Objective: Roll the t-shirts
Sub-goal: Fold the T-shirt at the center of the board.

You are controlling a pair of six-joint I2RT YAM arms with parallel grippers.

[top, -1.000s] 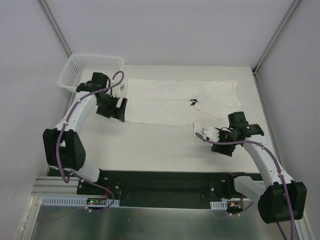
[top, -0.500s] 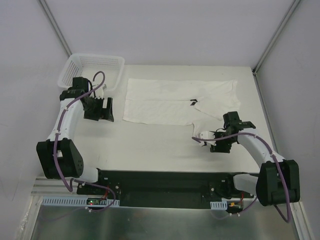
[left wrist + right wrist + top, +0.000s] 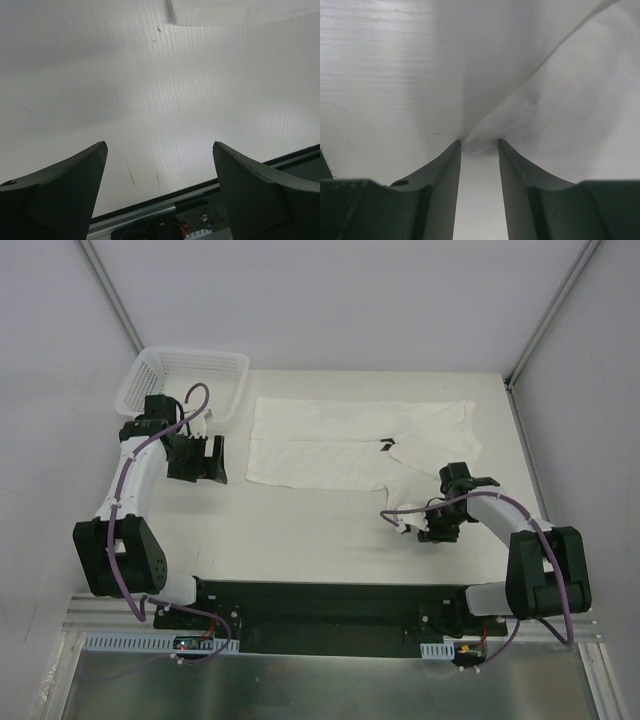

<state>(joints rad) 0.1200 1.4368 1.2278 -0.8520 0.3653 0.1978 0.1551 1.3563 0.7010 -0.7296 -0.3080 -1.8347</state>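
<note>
Across white tabletop (image 3: 300,530) between pale grey walls (image 3: 330,300): t-shirt (image 3: 330,440) lying flat, right gripper (image 3: 412,524) pinching its edge, left gripper (image 3: 215,460) agape.

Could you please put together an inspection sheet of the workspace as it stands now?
Surface: white table, faint scuffs in the left wrist view.
Job's things: one t-shirt lying flat, dark neck tag showing, not rolled.
Clutter: mesh basket at the far left corner, looks empty.
Grippers: left gripper open over bare table; right gripper tips flank a pucker of the t-shirt's edge, grip unconfirmed.
Cables: purple cables along both arms.
Surroundings: plain white walls.
</note>
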